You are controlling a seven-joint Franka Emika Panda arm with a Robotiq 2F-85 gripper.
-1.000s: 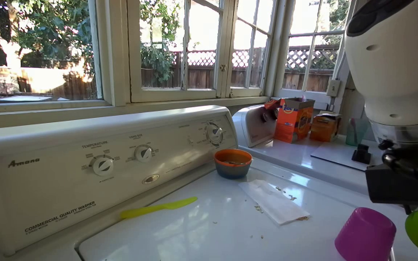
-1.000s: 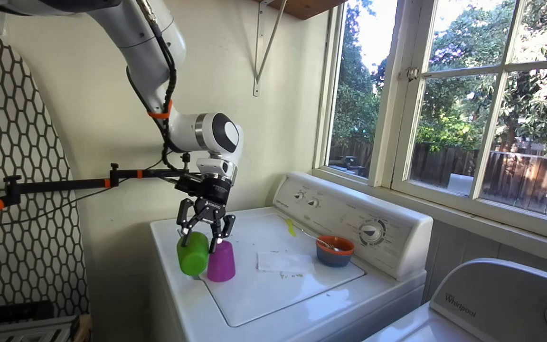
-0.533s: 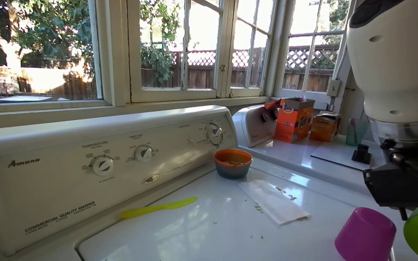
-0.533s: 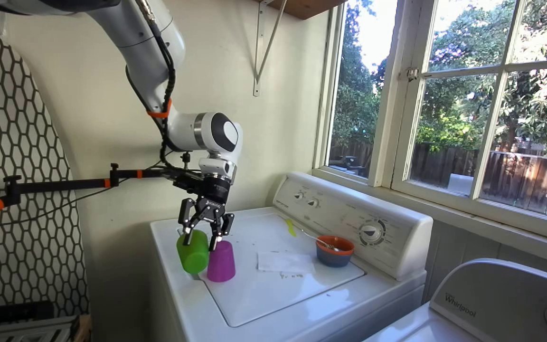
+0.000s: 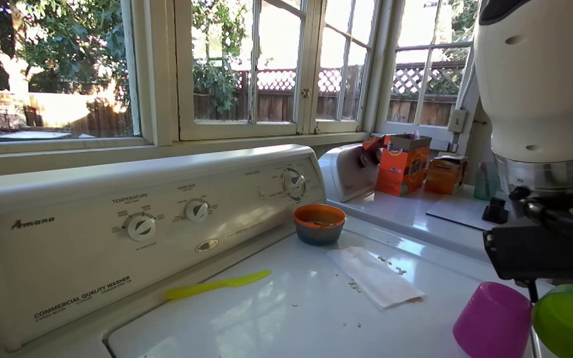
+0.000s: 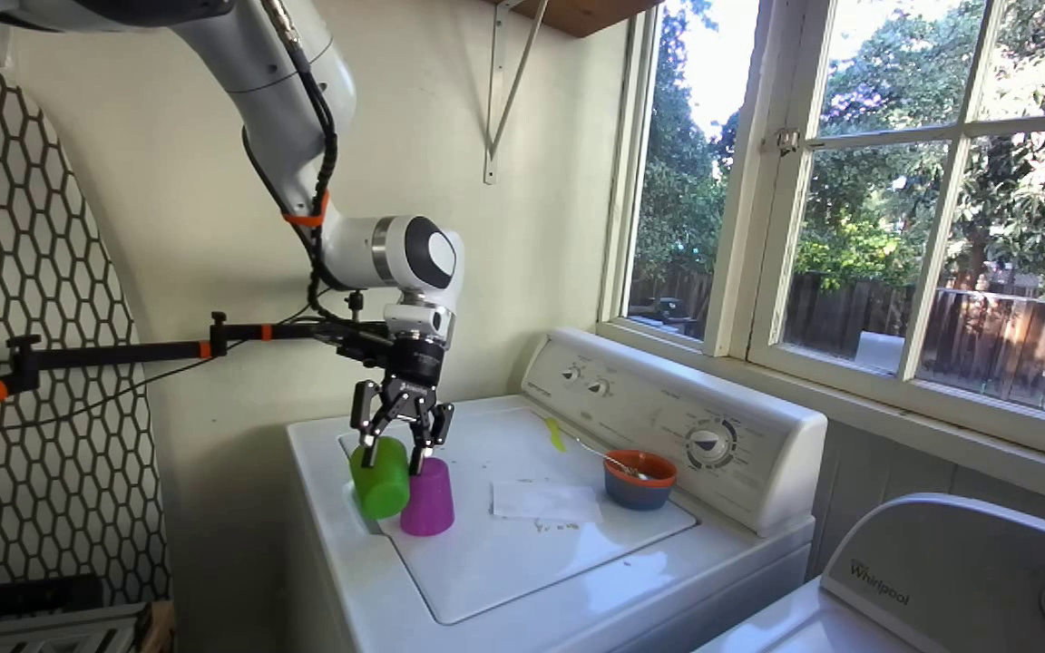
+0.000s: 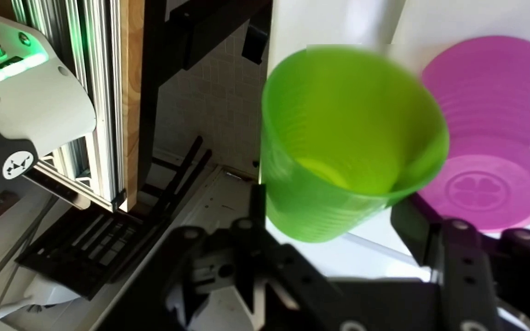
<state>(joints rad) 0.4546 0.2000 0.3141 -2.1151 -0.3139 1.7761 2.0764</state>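
Gripper (image 6: 393,461) squeezing green cup (image 7: 348,147), fingers (image 7: 414,225) on opposite walls; cup tilted, mouth seen open in wrist view, over washer top (image 6: 504,576), contact with it unclear. Magenta cup (image 7: 495,133) just beside, wide end down in both exterior views, one finger between both cups. Farther along, white paper slip (image 5: 378,278) with pale flakes (image 5: 354,286) scattered around. Beyond, orange-rimmed bowl (image 5: 319,234) with spoon (image 6: 609,461) resting in it; yellow-green knife (image 5: 222,285) lying by foot of control panel (image 5: 167,256).

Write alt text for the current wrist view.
A green cup, mouth toward the camera, is between the fingers of the black gripper; whether it's gripped is unclear. At right, an upturned magenta cup shows a clover mark on its base. A green-lit white robot part is at upper left.
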